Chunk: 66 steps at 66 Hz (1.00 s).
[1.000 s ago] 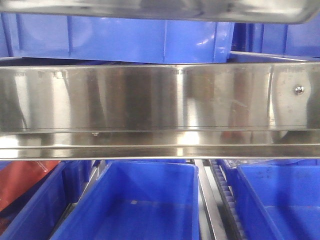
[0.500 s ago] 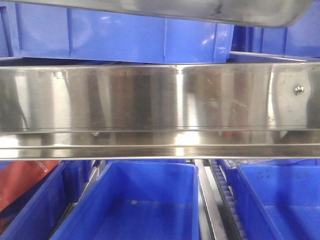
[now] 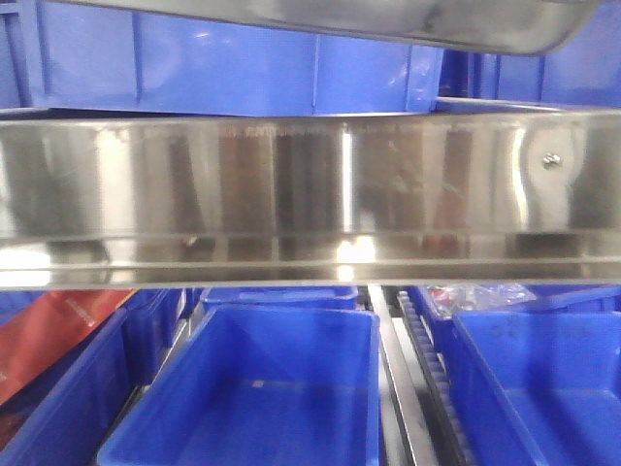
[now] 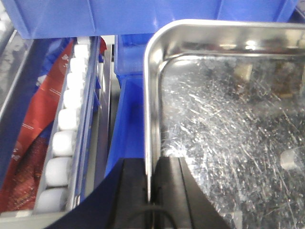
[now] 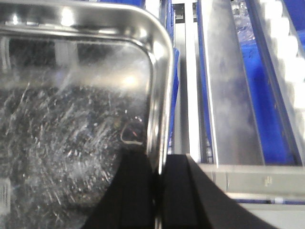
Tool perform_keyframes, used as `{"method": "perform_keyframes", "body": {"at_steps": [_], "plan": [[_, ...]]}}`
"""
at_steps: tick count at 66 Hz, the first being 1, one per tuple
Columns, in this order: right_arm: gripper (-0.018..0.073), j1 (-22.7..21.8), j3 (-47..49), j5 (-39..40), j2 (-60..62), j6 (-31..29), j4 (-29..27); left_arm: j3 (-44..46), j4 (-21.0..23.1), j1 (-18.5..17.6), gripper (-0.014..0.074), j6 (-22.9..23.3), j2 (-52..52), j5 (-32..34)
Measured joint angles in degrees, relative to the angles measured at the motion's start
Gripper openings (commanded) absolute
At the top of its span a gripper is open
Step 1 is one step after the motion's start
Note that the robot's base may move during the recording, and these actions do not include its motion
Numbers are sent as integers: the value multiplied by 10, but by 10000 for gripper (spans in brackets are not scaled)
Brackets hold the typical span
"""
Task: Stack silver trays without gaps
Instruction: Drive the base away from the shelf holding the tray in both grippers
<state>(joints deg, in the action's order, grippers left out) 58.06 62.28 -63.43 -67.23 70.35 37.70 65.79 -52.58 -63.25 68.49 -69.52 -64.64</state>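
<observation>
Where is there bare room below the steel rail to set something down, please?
The middle blue bin, between left bin and roller track, looks bare; the right bin too. A red packet crowds the left bin. Left hand and right hand clamp the silver tray.

One silver tray (image 4: 228, 119), two claws (image 4: 150, 164) (image 5: 158, 160), several blue bins (image 3: 281, 408)

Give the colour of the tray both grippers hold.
Shiny silver, floor finely scratched; the silver tray shows best in the left wrist view.

Shelf rail (image 3: 291, 184) & screw (image 3: 551, 160) sit higher, slightly left vs 1 s ago; silver tray (image 3: 437, 24) tilts more.
</observation>
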Motion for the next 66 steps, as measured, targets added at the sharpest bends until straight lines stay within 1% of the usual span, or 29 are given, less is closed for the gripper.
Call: {"method": "perform_keyframes", "body": {"at_steps": [11, 22, 66], "plan": [[-15, 0, 0, 5, 0, 1, 1, 0, -25, 0, -16, -1, 0, 5], [-15, 0, 0, 6, 0, 2, 1, 0, -35, 0, -16, -3, 0, 7], [-15, 0, 0, 7, 1, 2, 1, 0, -41, 0, -16, -3, 0, 9]]}}
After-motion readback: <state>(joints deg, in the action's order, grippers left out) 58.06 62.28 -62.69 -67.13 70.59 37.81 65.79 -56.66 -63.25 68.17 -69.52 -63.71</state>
